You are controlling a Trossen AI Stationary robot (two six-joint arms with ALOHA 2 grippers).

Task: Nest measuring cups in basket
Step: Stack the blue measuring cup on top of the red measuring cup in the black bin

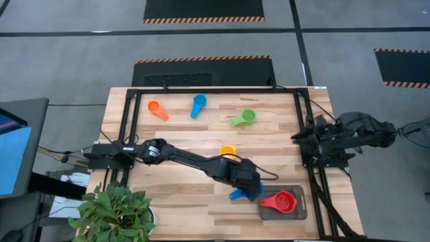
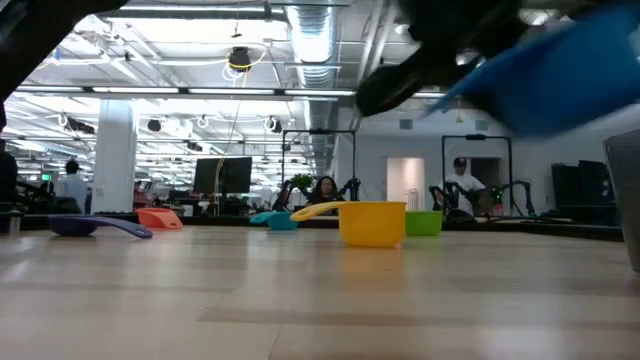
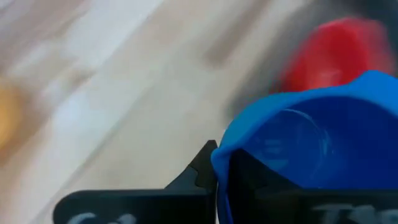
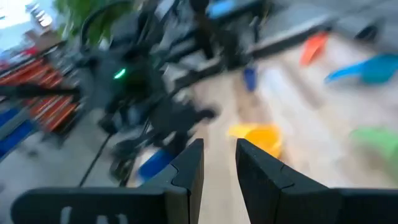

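one blue cup (image 1: pixel 236 195) in left fingers (image 1: pixel 250 191), beside basket (image 1: pixel 299 210) edge

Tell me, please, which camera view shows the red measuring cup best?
The high view: the red measuring cup sits whole in the basket, bowl and handle clear. The left wrist view catches only a red blur behind the blue cup; the low and right wrist views miss it.

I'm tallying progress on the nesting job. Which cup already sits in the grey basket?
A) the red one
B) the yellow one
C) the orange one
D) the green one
A: seen from above, the red cup lies inside the grey basket, while the orange cup, green cup and yellow cup sit on the bare table.
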